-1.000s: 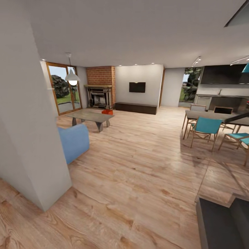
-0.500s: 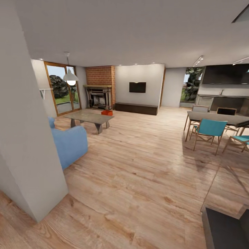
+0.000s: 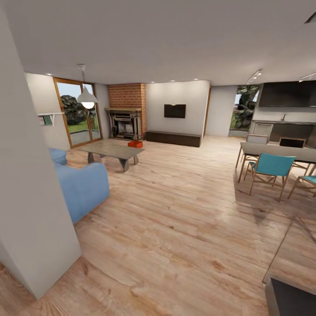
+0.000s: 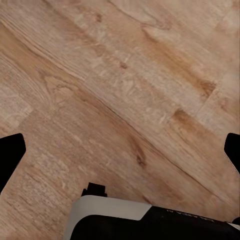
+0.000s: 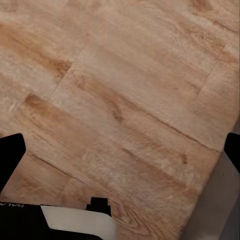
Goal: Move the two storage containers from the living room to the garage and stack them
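Across the living room's wood floor [image 3: 175,210], an orange container [image 3: 135,144] beside the coffee table [image 3: 112,150] awaits approach, both jaws apart and empty.

Light wood plank flooring [image 4: 125,95] with knots and diagonal seams lies beneath the left gripper [image 4: 120,155], whose two black fingertips [image 4: 10,155] sit wide apart at opposite edges, above its black-and-white wrist housing [image 4: 145,220].
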Robot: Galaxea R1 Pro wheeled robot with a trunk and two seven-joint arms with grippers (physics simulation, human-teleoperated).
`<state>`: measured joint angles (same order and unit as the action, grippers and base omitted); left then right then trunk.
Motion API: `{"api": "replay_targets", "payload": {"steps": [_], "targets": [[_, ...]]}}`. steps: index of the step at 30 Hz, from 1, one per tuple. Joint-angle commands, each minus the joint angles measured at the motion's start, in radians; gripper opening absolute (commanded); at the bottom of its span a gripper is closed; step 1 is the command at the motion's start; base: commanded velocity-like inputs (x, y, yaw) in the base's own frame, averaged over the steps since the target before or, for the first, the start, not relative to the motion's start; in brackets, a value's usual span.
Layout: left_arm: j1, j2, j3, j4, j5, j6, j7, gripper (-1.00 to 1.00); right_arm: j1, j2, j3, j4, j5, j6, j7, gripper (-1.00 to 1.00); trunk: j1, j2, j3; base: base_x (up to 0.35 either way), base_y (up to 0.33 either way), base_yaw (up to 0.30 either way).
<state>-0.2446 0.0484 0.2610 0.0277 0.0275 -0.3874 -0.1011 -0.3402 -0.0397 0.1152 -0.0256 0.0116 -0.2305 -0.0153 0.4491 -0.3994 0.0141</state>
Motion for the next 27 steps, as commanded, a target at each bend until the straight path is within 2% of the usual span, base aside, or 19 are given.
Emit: {"api": "replay_targets", "payload": {"steps": [1,27], "targets": [[-0.001,0.001,0.007,0.003,0.003,-0.004,-0.008,1.0,0.0,0.0,0.006,0.001,0.001,-0.003,-0.002,1.0,0.001,-0.001,0.0,0.324,0.0,0.0],[-0.001,-0.001,0.007,0.003,0.003,-0.004,-0.008,1.0,0.0,0.0,0.005,0.001,0.002,-0.003,-0.002,1.0,0.001,-0.001,0.0,0.325,0.0,0.0]]}}
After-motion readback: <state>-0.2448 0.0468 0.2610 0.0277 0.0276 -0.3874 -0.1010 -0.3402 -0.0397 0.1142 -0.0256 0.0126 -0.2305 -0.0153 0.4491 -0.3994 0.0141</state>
